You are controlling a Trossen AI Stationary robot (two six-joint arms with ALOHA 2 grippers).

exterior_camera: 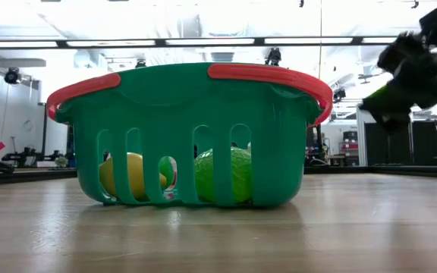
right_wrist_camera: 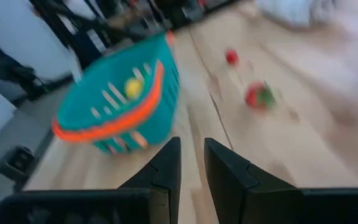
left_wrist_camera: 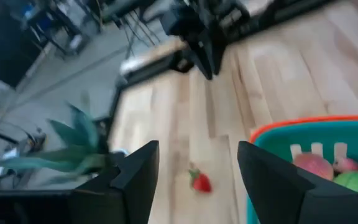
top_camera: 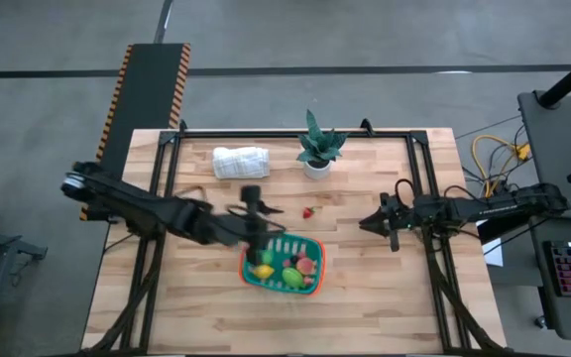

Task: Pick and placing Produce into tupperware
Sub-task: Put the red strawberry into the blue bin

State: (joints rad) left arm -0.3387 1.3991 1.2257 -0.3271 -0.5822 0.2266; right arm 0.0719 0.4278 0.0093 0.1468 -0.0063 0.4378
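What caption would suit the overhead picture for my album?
Left end effector hovers open over the basket of toy produce; a strawberry lies on the table; the right end effector moves.

The high view looks straight down; the low view sits close to the basket point(exterior_camera: 188, 136) at table height; both wrist views, somewhat blurred, share the strawberry point(left_wrist_camera: 200, 181).
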